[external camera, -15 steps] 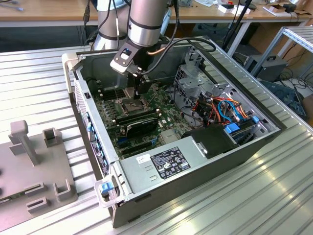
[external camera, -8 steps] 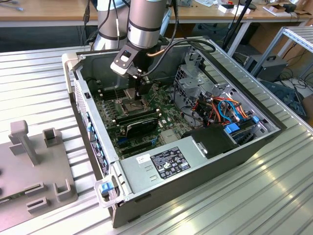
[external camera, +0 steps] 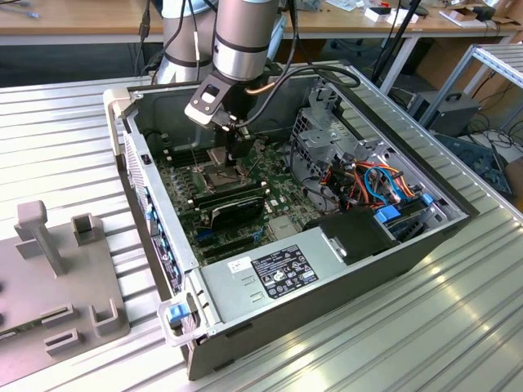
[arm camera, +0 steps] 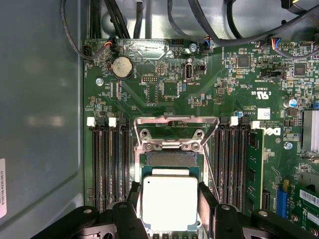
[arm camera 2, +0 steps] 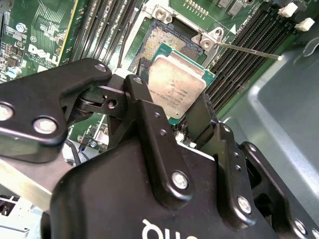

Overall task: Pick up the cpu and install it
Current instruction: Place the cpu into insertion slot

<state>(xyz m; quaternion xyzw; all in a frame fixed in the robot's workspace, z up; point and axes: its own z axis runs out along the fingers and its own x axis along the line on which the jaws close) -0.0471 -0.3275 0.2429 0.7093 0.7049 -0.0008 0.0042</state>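
Nearest, the pincer is clamped on two opposite edges of the cpu. It is held above the open socket, slightly off-centre.

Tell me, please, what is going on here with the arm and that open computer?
The arm's gripper is shut on the cpu, one finger on each of two opposite edges, inside the open computer case. It holds the chip over the motherboard's open socket, whose metal frame is swung back. Part of the socket's contact field shows past the chip, so the cpu is not yet seated.
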